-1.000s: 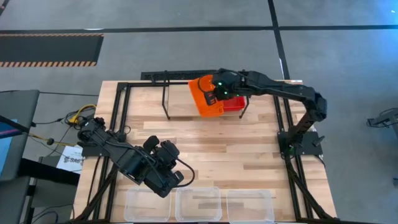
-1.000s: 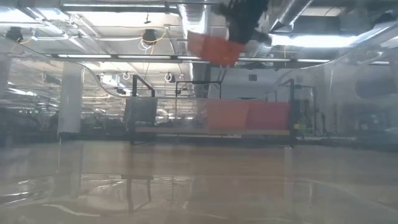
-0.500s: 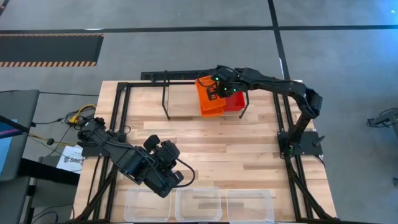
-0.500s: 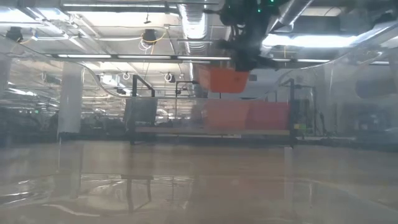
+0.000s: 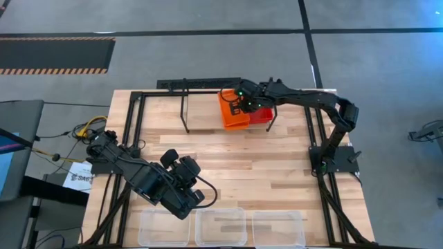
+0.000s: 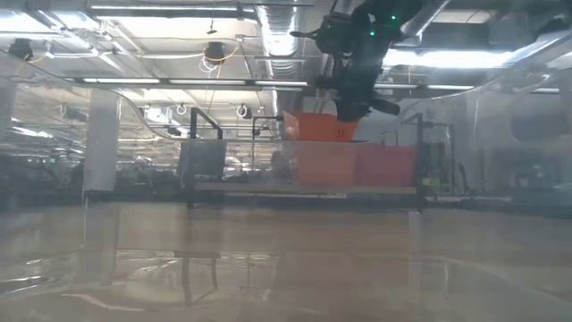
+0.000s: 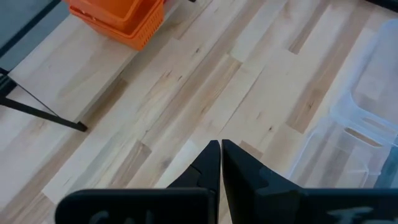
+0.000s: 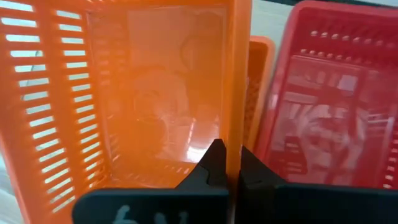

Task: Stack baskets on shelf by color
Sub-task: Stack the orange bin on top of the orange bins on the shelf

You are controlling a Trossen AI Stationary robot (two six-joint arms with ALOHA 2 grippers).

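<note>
Left gripper (image 5: 187, 200) closed empty above the near table. Orange mesh plastic basket (image 5: 233, 108) level over the black wire shelf (image 5: 185, 114), long axis front-to-back, beside red mesh baskets (image 5: 261, 115). Right gripper (image 5: 243, 104) clamped on its wall.

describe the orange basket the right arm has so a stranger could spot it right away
Look to the table's far edge, where the shelf stands. The orange basket is there beside the red baskets, its wall pinched in the right gripper. It alone is gripped; the clear baskets sit along the near edge.
</note>
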